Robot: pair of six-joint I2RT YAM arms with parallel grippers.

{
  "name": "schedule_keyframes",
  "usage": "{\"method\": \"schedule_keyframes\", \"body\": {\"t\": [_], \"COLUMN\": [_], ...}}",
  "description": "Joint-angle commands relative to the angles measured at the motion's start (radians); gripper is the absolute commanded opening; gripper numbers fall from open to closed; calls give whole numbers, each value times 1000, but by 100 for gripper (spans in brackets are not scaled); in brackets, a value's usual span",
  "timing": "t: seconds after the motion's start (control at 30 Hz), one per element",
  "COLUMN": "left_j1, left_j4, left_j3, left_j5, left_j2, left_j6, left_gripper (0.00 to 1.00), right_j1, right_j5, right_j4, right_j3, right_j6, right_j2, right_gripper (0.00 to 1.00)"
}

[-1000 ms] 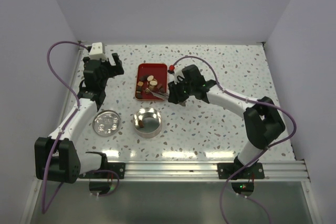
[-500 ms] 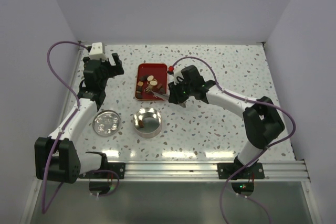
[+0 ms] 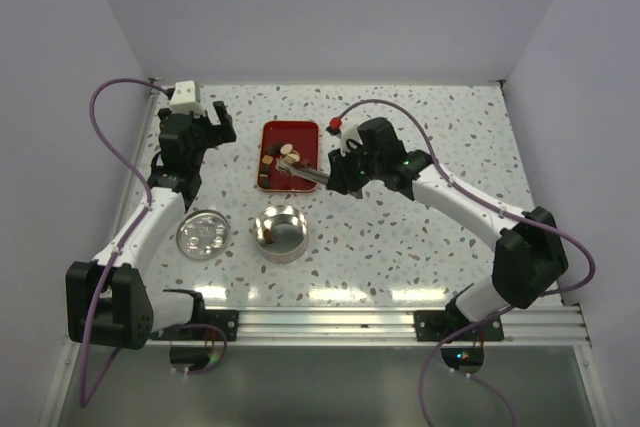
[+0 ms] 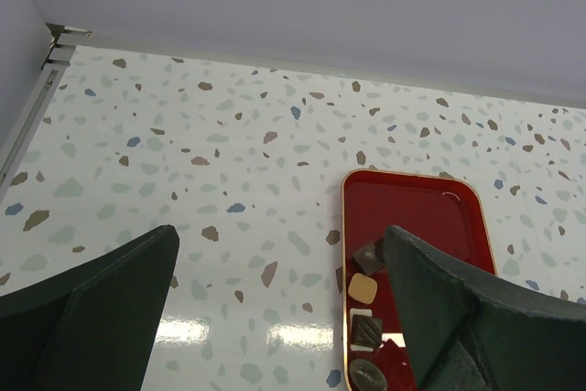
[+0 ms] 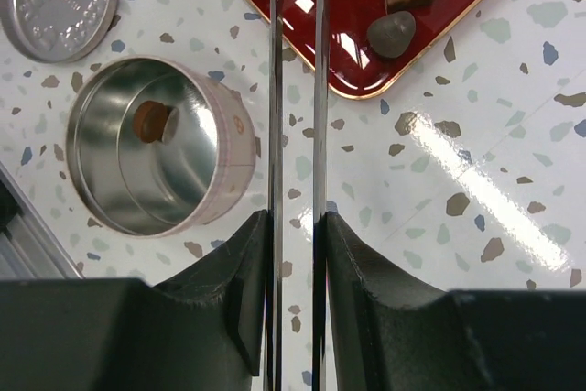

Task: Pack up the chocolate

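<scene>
The left tool (image 4: 281, 249) hangs wide open with nothing in it, above the far left of the speckled white surface (image 3: 400, 237). Nearer the front the lid (image 3: 202, 235) lies flat. The open tin (image 3: 279, 232) is just beside it, with one round brown chocolate (image 5: 154, 121) flat on its floor. Behind the tin is the red tray (image 3: 290, 132), its long axis running away from the arms. More pieces lie flat in its near half, too small to show a heading. The right tool (image 5: 293, 222) is pinched narrow on tweezers (image 5: 316, 89), which point left over the tray's near corner. I cannot tell whether their tips hold a piece. Plain pale walls (image 3: 320, 17) close three sides.
</scene>
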Motion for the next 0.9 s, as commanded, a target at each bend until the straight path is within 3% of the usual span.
{"method": "schedule_keyframes", "body": {"t": [0.0,0.4,0.87], "left_j1": [-3,-5,-11], "left_j4": [35,35,24], "left_j3": [5,8,12], "left_j5": [12,21,18], "left_j2": [-9,0,-6], "left_j6": [-12,-18,-15], "left_gripper": [100,100,100], "right_j1": [2,12,78], "right_j5": [-43,-212,-275], "right_j4": [-64,-350,-410], "right_j3": [45,36,10], "right_j6": [-26,-81,-83], "right_j2": [-79,-283,-290], "right_gripper": [19,20,23]}}
